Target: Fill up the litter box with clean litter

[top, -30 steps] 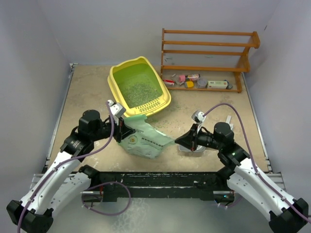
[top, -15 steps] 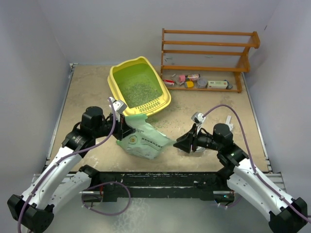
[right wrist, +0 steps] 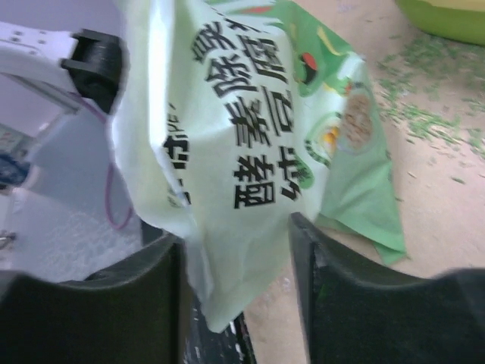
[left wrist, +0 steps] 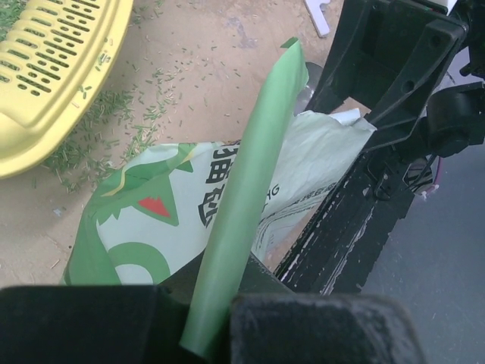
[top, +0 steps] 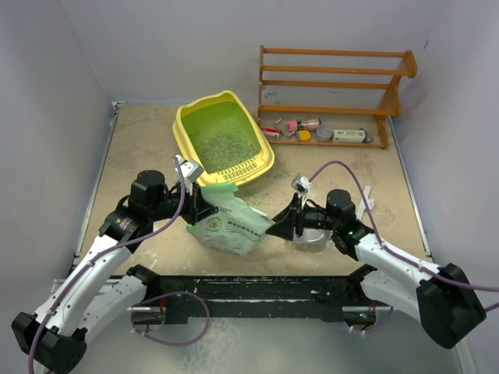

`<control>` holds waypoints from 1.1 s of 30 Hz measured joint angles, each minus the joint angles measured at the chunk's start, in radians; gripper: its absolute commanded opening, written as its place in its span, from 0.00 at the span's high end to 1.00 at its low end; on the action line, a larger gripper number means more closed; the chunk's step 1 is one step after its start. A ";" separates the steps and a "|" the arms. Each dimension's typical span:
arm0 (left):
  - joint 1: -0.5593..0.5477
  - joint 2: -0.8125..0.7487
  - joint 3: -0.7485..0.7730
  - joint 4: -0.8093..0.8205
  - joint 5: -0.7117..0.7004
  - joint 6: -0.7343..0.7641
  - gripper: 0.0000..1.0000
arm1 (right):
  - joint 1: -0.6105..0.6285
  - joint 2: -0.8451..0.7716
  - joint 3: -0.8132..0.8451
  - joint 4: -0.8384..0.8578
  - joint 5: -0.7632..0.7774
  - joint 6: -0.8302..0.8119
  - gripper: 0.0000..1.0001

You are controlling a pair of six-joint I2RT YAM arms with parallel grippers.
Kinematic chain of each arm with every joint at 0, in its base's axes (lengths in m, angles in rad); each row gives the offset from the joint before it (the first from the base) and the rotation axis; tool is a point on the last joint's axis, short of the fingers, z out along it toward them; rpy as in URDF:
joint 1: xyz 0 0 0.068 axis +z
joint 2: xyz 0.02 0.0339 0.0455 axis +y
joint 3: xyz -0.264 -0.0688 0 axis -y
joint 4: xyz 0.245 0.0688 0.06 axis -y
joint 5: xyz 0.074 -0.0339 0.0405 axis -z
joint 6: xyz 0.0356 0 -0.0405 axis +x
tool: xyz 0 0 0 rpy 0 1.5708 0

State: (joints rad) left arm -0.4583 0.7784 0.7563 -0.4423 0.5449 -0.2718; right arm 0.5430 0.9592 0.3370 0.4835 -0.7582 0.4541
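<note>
Nearest, the right gripper has let go of the bag's corner, which it pinched a second ago, and moved a little further in along the bag. It now stands spread around the lower corner of the litter bag, which lies between the fingers, not yet clamped. The left gripper is pressed together on the bag's folded green top edge, as before. I judge the bag is about to be held at both ends, ready for lifting and tipping. Its print is large dark Chinese characters, seemingly 猫砂 among them, with a red triangle and a green swirl; a scrap of Latin capitals is too cut off to read. Stray granules dot the table. Beyond, the yellow litter box holds a thin layer of clean litter on its green floor. Farthest stands the wooden rack
</note>
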 measured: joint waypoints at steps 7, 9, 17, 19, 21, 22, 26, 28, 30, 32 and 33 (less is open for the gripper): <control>0.000 0.010 0.005 0.008 -0.022 -0.004 1.00 | 0.006 0.124 -0.002 0.227 -0.127 0.047 1.00; 0.000 0.027 0.014 0.008 -0.029 -0.007 1.00 | 0.006 0.131 0.002 0.220 -0.128 0.048 1.00; 0.098 0.158 0.169 -0.105 -0.013 -0.006 1.00 | 0.007 0.003 0.047 0.005 -0.058 0.040 1.00; 0.148 0.203 0.215 -0.131 0.018 -0.008 1.00 | 0.006 -0.053 0.058 -0.062 -0.034 0.038 1.00; 0.181 0.233 0.224 -0.130 0.057 -0.031 1.00 | 0.006 -0.089 0.064 -0.104 -0.014 0.038 1.00; 0.196 0.244 0.222 -0.129 0.085 -0.050 1.00 | 0.006 -0.104 0.067 -0.134 -0.011 0.041 1.00; 0.267 0.276 0.141 -0.003 0.265 -0.197 1.00 | 0.006 -0.103 0.071 -0.196 -0.010 0.045 1.00; 0.290 0.285 0.077 0.074 0.327 -0.272 1.00 | 0.007 -0.089 0.079 -0.219 -0.011 0.044 1.00; 0.308 0.286 0.029 0.109 0.365 -0.322 1.00 | 0.007 -0.073 0.094 -0.262 -0.010 0.043 1.00; 0.321 0.268 0.009 0.112 0.393 -0.351 1.00 | 0.010 -0.062 0.110 -0.307 0.008 0.044 1.00; 0.323 0.256 0.006 0.111 0.401 -0.357 1.00 | 0.011 -0.060 0.114 -0.318 0.012 0.044 1.00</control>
State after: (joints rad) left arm -0.1352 1.0340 0.7628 -0.3309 0.9459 -0.6292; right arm 0.5537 0.8989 0.4515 0.1658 -0.7460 0.4980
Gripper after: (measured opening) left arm 0.004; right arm 0.004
